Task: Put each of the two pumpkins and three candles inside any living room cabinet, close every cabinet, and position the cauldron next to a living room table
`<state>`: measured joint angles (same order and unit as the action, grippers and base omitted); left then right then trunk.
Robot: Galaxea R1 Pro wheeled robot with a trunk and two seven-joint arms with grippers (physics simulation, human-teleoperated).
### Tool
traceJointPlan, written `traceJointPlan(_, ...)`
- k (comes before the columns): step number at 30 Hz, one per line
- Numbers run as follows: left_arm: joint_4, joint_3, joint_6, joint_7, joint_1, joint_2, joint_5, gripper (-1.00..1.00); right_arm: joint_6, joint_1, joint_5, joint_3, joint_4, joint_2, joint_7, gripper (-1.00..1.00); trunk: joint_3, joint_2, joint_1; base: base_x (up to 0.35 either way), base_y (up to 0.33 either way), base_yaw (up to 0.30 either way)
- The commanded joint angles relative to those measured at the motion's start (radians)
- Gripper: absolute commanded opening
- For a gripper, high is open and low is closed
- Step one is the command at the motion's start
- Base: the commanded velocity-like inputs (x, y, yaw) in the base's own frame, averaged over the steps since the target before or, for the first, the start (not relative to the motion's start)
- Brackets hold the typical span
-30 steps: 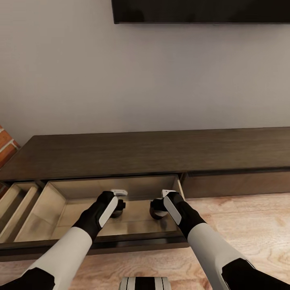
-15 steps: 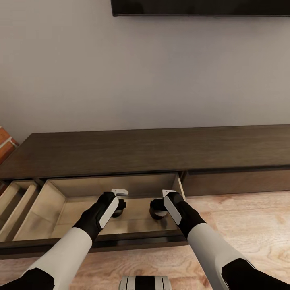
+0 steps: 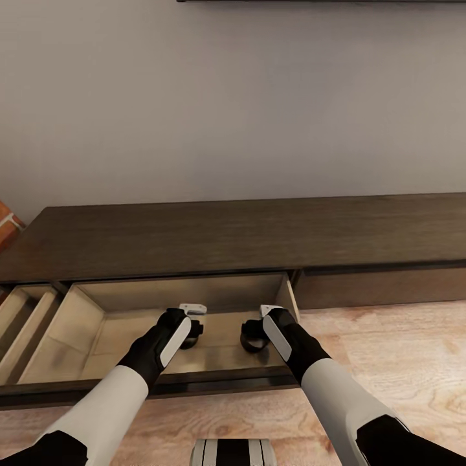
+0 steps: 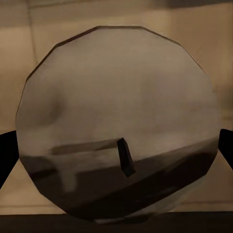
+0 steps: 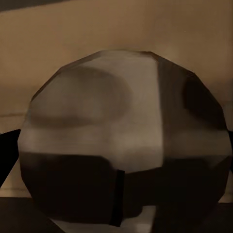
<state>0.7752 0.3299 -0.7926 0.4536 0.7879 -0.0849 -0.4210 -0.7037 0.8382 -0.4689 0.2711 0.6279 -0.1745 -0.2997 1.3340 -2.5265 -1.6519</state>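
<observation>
Above the open drawer [image 3: 84, 323] of the cabinet [image 3: 246, 233]: left gripper [image 3: 193, 329] and right gripper [image 3: 254, 331], side by side over the drawer's right half, near its front rail. Each clamped on a candle, held above the drawer floor and not yet set down.

Left candle [image 4: 116, 107] seen end-on from the wrist, wick [image 4: 125, 158] pointing at the camera, dark fingers [image 4: 6, 155] pressed against opposite sides of the round body. Same for the right candle [image 5: 126, 126]: fingers [image 5: 7, 150] hard against its flanks.

Likely light, stiff and stubby, so little squeeze needed. Probably waxy and smooth on the curved side, hence apt to slip or twist if pinched off-centre. Best taken across the widest part, midway up the side, never by the wick. Likely to roll if dropped on its side; better lowered flat end down onto the drawer floor, clear of the drawer's walls, and released gently. Not fragile in any serious way, though a hard pinch might mark wax.

Second drawer, left of this one, also open.
</observation>
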Motion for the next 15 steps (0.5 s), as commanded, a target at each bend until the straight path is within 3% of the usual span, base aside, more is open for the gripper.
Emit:
traceJointPlan(1,0.001,0.005,-0.002,0.010,0.001,0.001,-0.010,-1.00,-0.002,0.001,-0.010,0.002,0.001,0.000,-0.009,-1.00,0.005,-0.001,0.000,0.000,0.000,0.000)
traceJointPlan(5,0.001,0.008,-0.002,0.010,0.001,0.001,-0.010,-1.00,-0.002,0.000,-0.010,0.002,0.001,0.000,-0.009,-1.00,0.020,-0.001,-0.002,0.000,0.000,0.000)
traceJointPlan(15,0.001,0.009,-0.002,0.010,0.001,0.001,-0.010,-1.00,-0.002,0.001,-0.010,0.002,0.001,0.000,-0.008,-1.00,0.028,-0.002,-0.003,0.000,0.000,0.000)
